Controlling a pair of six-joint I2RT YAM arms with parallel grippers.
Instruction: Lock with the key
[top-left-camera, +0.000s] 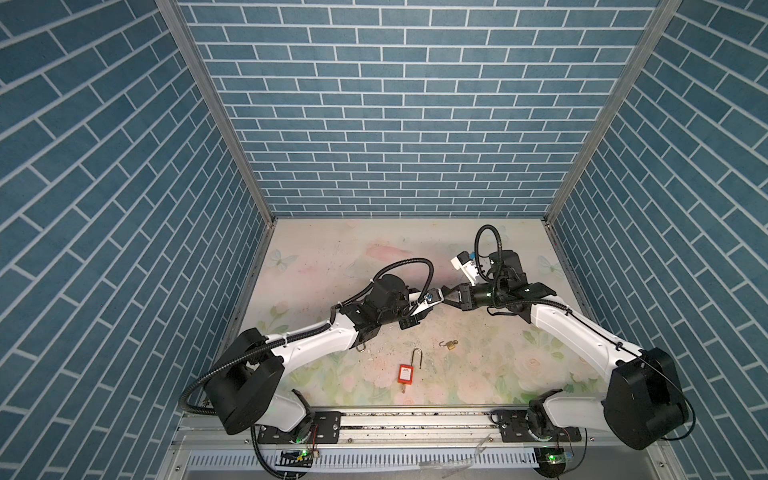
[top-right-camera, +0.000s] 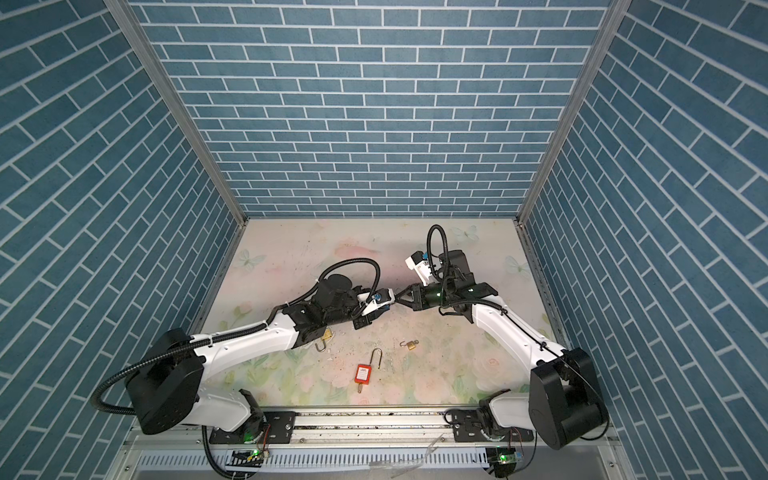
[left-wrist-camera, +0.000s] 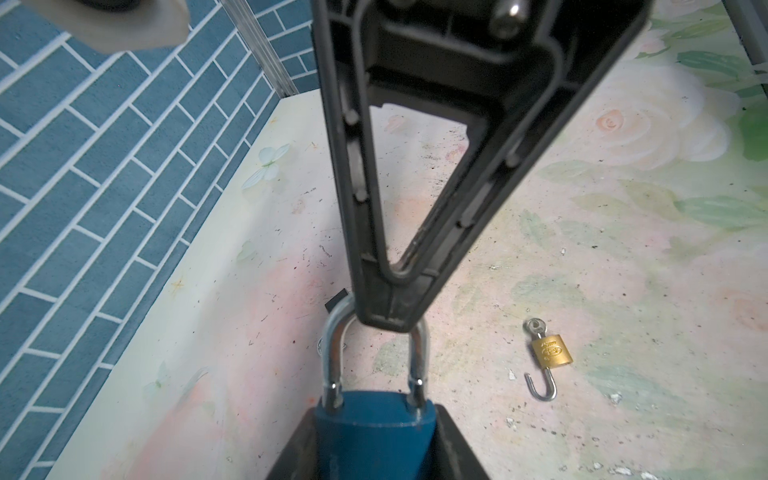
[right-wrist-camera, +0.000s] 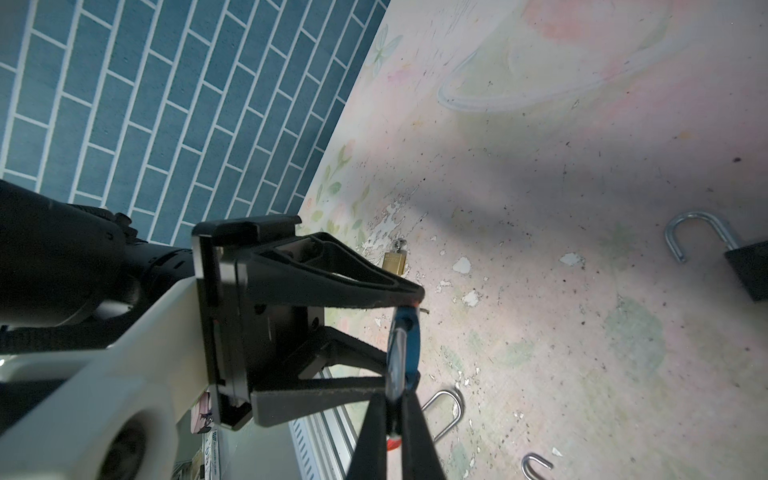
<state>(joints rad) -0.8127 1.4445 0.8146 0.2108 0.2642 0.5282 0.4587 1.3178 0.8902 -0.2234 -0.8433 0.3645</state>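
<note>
A blue padlock (left-wrist-camera: 374, 432) with a steel shackle (left-wrist-camera: 334, 357) hangs above the middle of the table between my two grippers. My left gripper (left-wrist-camera: 374, 455) is shut on its blue body, one finger on each narrow side. My right gripper (left-wrist-camera: 390, 320) is shut on the top of the shackle's bow. The right wrist view shows the padlock (right-wrist-camera: 409, 332) edge-on, with my right gripper (right-wrist-camera: 395, 415) clamped on it. In both top views the left gripper (top-left-camera: 438, 301) (top-right-camera: 390, 305) and right gripper (top-left-camera: 449, 296) (top-right-camera: 401, 300) meet tip to tip and hide the lock. Its key is hidden.
A red padlock (top-left-camera: 404, 373) lies near the front with its shackle open and a key in its base. A small brass padlock (top-left-camera: 451, 345) (left-wrist-camera: 550, 351) lies open to its right. Another brass padlock (top-right-camera: 326, 334) lies under my left arm. A black padlock (right-wrist-camera: 748, 266) lies open.
</note>
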